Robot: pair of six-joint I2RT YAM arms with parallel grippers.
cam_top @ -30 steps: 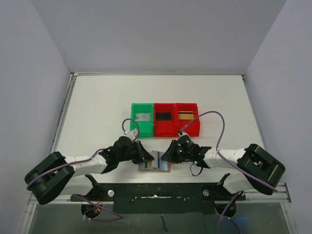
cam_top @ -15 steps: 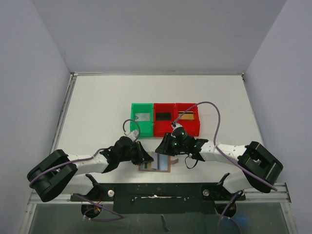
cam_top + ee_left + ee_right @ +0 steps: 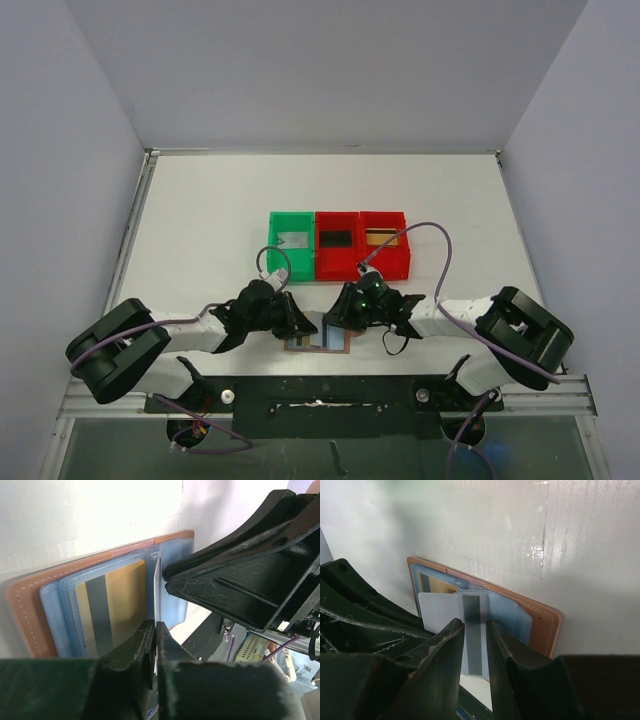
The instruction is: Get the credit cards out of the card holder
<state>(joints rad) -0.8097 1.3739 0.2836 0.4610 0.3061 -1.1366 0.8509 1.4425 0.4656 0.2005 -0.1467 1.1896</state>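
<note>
The tan leather card holder (image 3: 341,346) lies open near the table's front edge, its blue sleeves (image 3: 52,615) showing. A gold-tan card (image 3: 122,602) with a grey stripe sits in a sleeve. A silver-grey card (image 3: 440,614) with a grey stripe stands partly out of a blue sleeve (image 3: 505,615). My left gripper (image 3: 155,626) is shut on that card's edge (image 3: 157,580). My right gripper (image 3: 475,626) hovers just in front of the same card, fingers a little apart and empty. In the top view the left gripper (image 3: 303,326) and right gripper (image 3: 333,320) meet over the holder.
At mid-table stands a row of bins: a green bin (image 3: 273,243) with a silver card (image 3: 293,240), a red bin (image 3: 337,263) with a black card (image 3: 336,239), and a red bin (image 3: 387,265) with a gold card (image 3: 378,237). Black rail along the near edge.
My right gripper rose and swung left half a second ago, then came back down close over the holder. My left gripper has barely moved.
</note>
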